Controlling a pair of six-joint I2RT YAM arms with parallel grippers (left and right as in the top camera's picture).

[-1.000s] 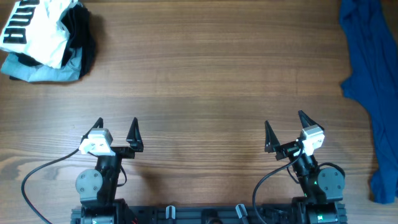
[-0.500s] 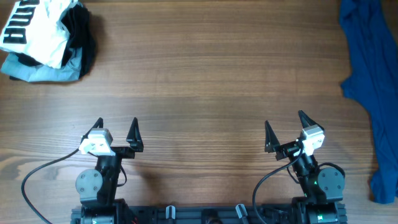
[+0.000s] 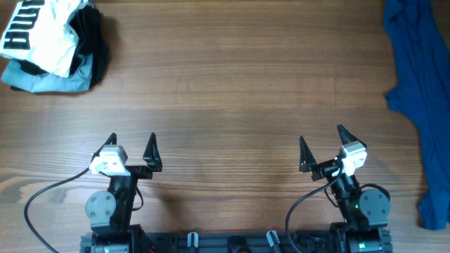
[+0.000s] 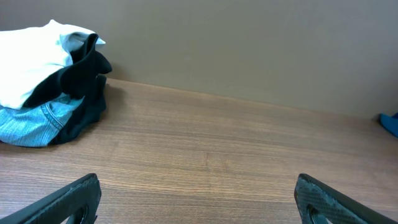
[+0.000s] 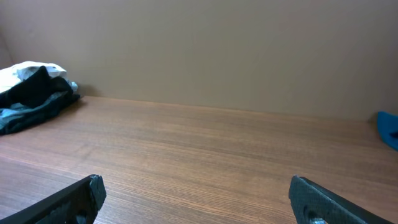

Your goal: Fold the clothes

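White T-shirt [image 3: 35, 31] at far-left table [image 3: 232, 84] corner; left fingers [image 3: 152, 152] and right fingers [image 3: 303, 153] wide apart.

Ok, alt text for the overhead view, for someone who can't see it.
A white T-shirt with black lettering tops a pile of garments at the table's far left corner. A dark blue garment lies along the right edge; left gripper and right gripper sit open, empty.

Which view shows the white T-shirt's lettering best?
Overhead: the white T-shirt lies crumpled atop the pile, black lettering visible. Left wrist shows only its plain white side; right wrist, just a small distant white patch.
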